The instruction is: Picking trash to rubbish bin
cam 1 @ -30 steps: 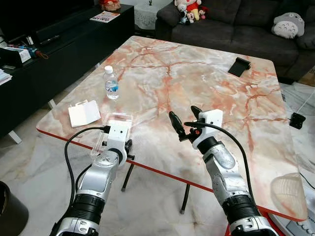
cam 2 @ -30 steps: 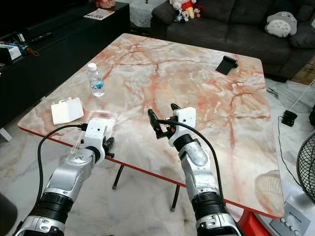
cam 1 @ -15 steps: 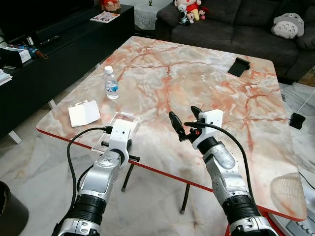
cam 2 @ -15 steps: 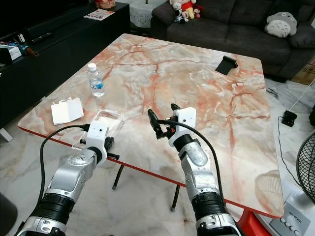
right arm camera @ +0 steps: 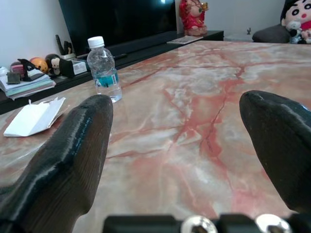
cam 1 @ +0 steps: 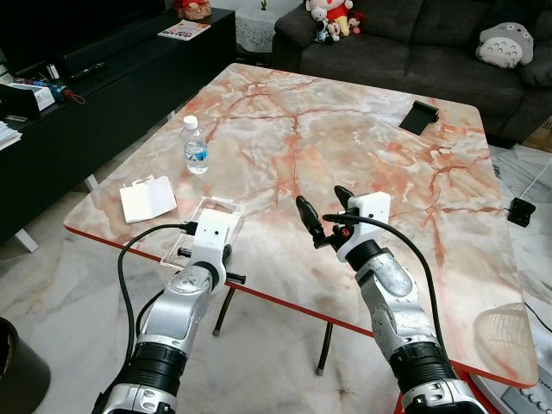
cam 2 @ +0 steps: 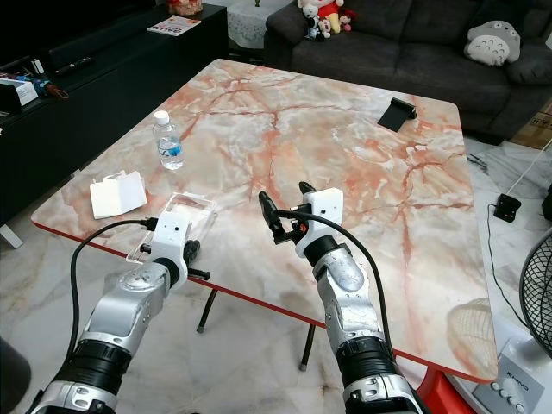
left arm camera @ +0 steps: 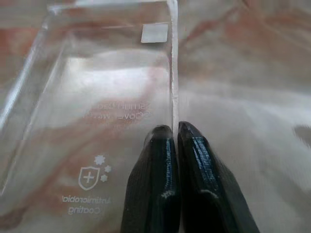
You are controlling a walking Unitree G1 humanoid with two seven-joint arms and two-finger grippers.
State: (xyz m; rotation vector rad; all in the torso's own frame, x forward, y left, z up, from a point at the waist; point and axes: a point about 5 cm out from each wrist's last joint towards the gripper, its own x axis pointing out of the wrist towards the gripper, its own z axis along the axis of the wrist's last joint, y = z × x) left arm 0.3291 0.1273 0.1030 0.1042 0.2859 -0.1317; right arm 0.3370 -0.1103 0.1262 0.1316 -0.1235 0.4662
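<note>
- Here, I stand at the near edge of a pink-veined marble surface (cam 1: pixel 371 129), both silver arms reaching forward over it.
- My left fingers (left arm camera: pixel 167 160) are pressed together on the thin wall of a clear plastic tray (cam 1: pixel 207 226), pinching its edge. The tray lies at the near left corner of the surface, partly under my left wrist.
- My right fingers (right arm camera: pixel 77 145) are spread wide and hold nothing. They hover above the near middle of the surface, well apart from the tray.
- Other likely trash is on the surface: a small water bottle (cam 1: pixel 196 146) standing upright beyond the tray, and a white folded paper (cam 1: pixel 147 199) just to the left of the tray.
- A small black object (cam 1: pixel 419 116) lies at the far right; I cannot tell what it is.
- A dark round shape at the floor's lower left corner (cam 1: pixel 19 366) may be the rubbish bin.
- My judgement: the task is at an early stage. The tray is gripped but not yet carried off, and nothing appears binned. The bottle and paper remain.
</note>
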